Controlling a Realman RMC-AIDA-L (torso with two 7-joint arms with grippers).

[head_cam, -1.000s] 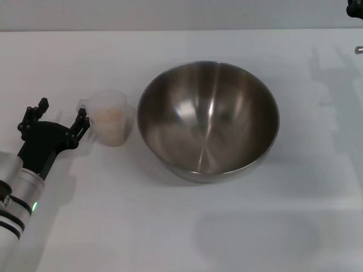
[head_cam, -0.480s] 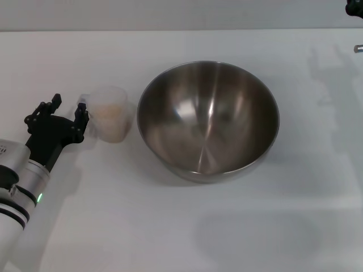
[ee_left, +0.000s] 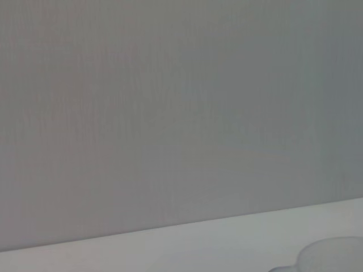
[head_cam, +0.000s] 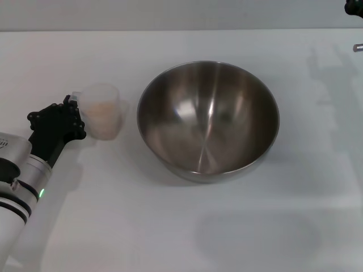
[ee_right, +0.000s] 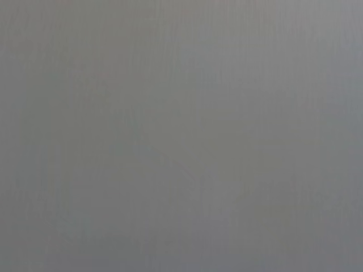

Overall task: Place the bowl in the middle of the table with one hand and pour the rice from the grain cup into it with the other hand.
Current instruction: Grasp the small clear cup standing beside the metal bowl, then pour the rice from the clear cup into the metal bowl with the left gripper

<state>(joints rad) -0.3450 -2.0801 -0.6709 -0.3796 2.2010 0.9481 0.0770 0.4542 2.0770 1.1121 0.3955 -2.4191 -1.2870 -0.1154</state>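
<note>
The steel bowl [head_cam: 208,119] stands upright near the middle of the white table [head_cam: 187,226], and I see nothing inside it. Just left of it is the clear grain cup [head_cam: 103,116], with pale rice [head_cam: 104,109] showing inside. My left gripper [head_cam: 67,116] is against the cup's left side, right at the handle, which it covers. A bit of the cup's rim [ee_left: 334,254] shows in the left wrist view. My right gripper [head_cam: 355,7] is parked at the far right corner, only partly in view.
Behind the table runs a plain grey wall [ee_left: 170,113]. My left forearm [head_cam: 22,187] lies across the table's near left part. The right wrist view shows only flat grey.
My left gripper has rolled and moved right and away from me, up to the cup's handle. The cup has shifted slightly to the left. The bowl and right arm have not moved.
</note>
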